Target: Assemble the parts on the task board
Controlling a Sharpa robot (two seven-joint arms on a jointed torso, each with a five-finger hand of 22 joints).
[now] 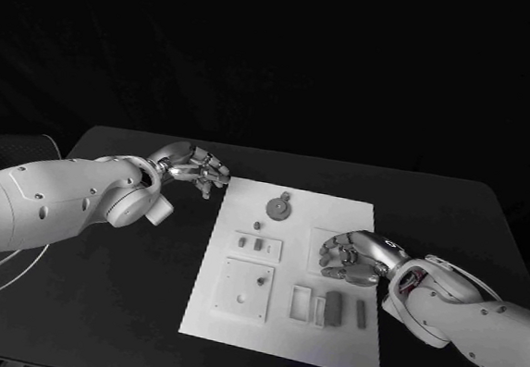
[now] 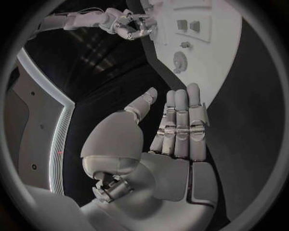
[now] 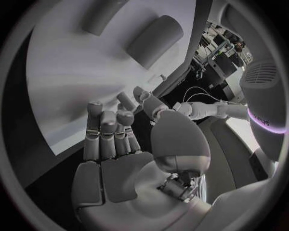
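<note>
Task board (image 1: 224, 327) is lying mid-table, long axis running away from the robot; parts are sitting on it in four groups: a round disc part (image 1: 280, 207) at the far end, a small square insert w/ pegs (image 1: 257, 246) below it, a larger square plate (image 1: 245, 290) nearer the robot, and a row of upright rectangular blocks (image 1: 331, 308) at the near-right.

Right hand (image 1: 355, 257) is hovering over the board's right half, fingers curling inward; the right wrist view is showing the palm (image 3: 114, 159) bare w/ fingers ranged side by side, nothing between them; whether a fingertip is touching the board I cannot tell, the head view being too coarse there.

Left hand (image 1: 191, 165) is hanging off the board's far-left corner, over bare table (image 1: 82, 324); the left wrist view is showing its fingers (image 2: 180, 120) straight and pressed together, thumb apart, holding nothing.

Governing relation: the block row is lying just toward the robot from the right hand, the blocks' long axes running parallel w/ the board's long side; the right hand is plainly the nearer. The disc part is lying between the two hands, slightly closer to the left.

Judgement: assy not yet begun in earnest; next pick is likely falling to the right hand, needing a pull-back toward the robot's body.
</note>
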